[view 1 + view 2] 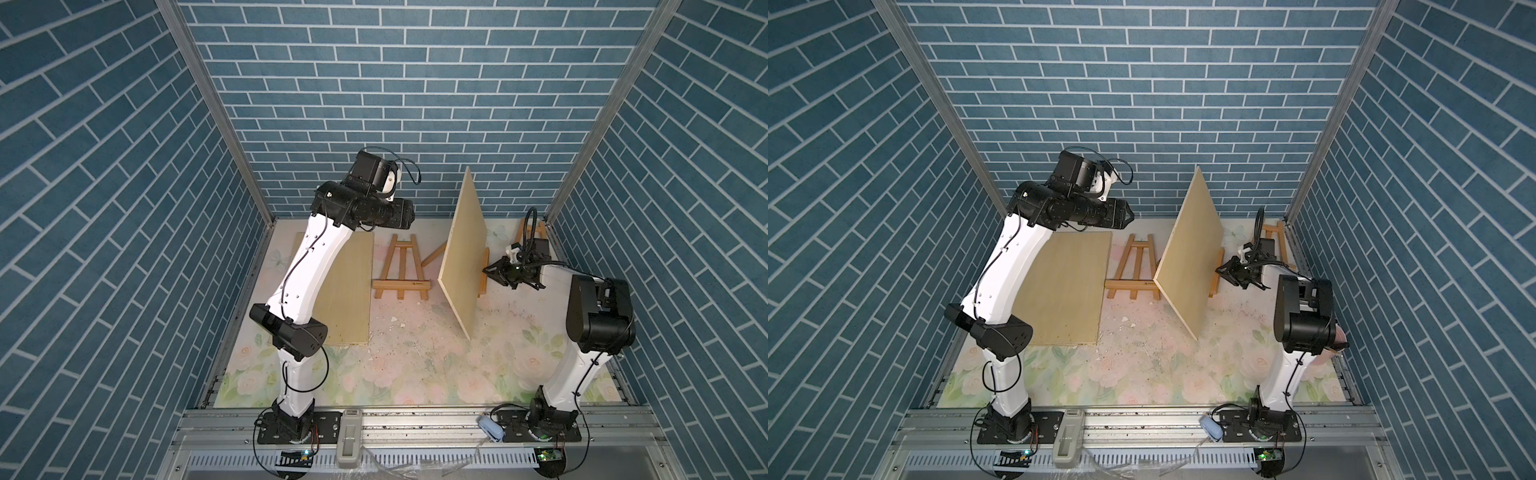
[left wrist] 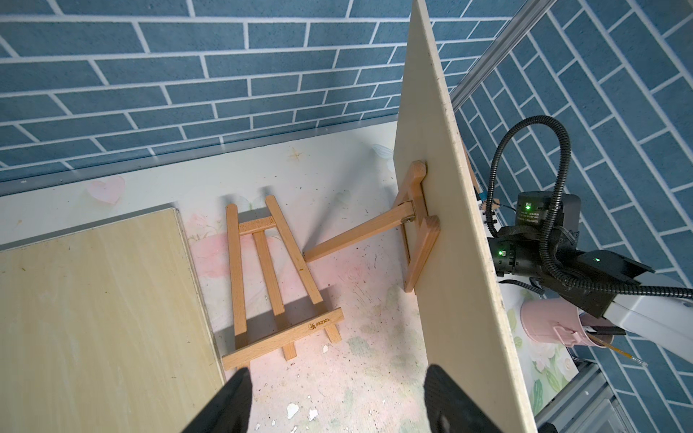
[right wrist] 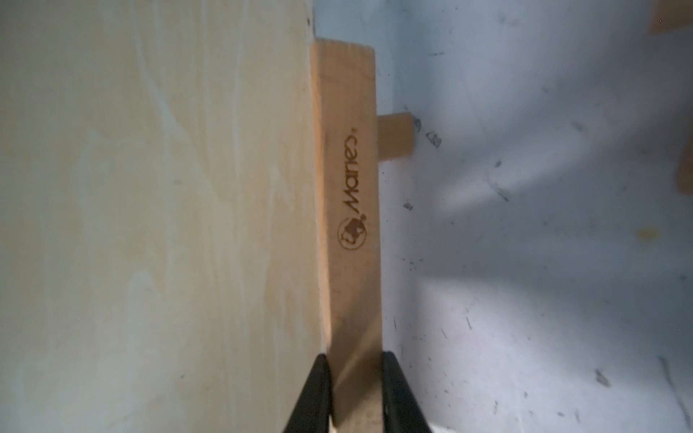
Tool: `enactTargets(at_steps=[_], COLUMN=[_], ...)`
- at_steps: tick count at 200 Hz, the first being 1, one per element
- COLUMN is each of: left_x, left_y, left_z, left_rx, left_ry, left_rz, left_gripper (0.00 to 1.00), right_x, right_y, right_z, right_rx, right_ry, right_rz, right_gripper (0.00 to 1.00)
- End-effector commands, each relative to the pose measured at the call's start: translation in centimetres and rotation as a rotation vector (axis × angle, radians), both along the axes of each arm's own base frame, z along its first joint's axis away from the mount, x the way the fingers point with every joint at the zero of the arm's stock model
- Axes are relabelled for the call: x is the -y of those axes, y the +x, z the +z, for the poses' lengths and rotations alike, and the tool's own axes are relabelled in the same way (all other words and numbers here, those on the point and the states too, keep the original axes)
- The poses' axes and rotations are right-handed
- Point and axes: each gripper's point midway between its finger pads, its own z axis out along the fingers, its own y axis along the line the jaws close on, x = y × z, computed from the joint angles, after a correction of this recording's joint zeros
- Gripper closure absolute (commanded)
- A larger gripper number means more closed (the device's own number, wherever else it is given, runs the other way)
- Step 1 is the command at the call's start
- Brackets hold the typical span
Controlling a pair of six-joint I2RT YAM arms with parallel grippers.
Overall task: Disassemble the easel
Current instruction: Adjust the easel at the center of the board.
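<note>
Tabletop [image 1: 415, 365] with a floral cover, boxed in by blue brick-pattern walls, seen from above. At left, the left arm reaches over the back of the table. Its left gripper [image 2: 337, 371] hangs in the air with fingers spread wide and nothing between them.

Under that arm a flat board [image 1: 345, 291] lies on the table. Just right of it a flat easel [image 1: 401, 270] lies on the cover, its ledge toward the front.

Right of centre an upright board [image 1: 463, 257] leans on the standing easel [image 2: 416, 232]. The easel's rear leg [image 2: 356, 240] props on the table behind, its foot near the flat easel. The board's bottom edge sits on the ledge [image 3: 352, 187], which is stamped "Manes".

From the right, the right gripper [image 3: 354, 360] meets the end of that ledge. One finger lies on each face of the bar, so the jaws are narrow and clamped on it.

Farther right, in the back corner, another easel [image 1: 530, 230] shows partly behind the right arm. A pink cup [image 2: 551, 322] sits near the right edge, beneath that arm.
</note>
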Motion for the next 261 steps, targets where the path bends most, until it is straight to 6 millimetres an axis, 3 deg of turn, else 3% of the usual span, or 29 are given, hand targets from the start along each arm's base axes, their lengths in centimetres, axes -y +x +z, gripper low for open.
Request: enactTargets(at_steps=[1,92,125,186,227,261], left_x=[-1.0,-1.2,-0.4,4.2,8.8,12.6], left_y=[-0.9,-1.8,-2.4,-4.9,-5.8,-5.8], left_z=[0.2,0.8,0.8,1.0,-0.9,-2.4], left_rx=[-0.009,-0.01,-0.025,-0.055,-0.077,-0.069], left_ry=[0.018,-0.008,-0.02,-0.047,-0.049,-0.055], left_rz=[0.008,0.018,0.0,-0.108,-0.176,-0.222], left_gripper=[0.26,0.26,0.27,0.27,0.27,0.28], right_x=[-0.9,-0.3,0.2,0.7,1.6,2.3], right_y=[-2.9,-7.9,-9.5,-12.2,-12.8,-12.7], right_z=[-2.2,-3.1,-3.3,-3.1,-2.8,-2.1], right_rx=[-0.109,-0.215,-0.244,-0.28,-0.311,-0.315], right_ry=[-0.001,-0.035,-0.063,-0.094,-0.156,-0.195], right_rz=[0.062,0.122,0.133,0.156,0.162,0.154], right_gripper=[1.0,1.0,1.0,1.0,0.98,0.9])
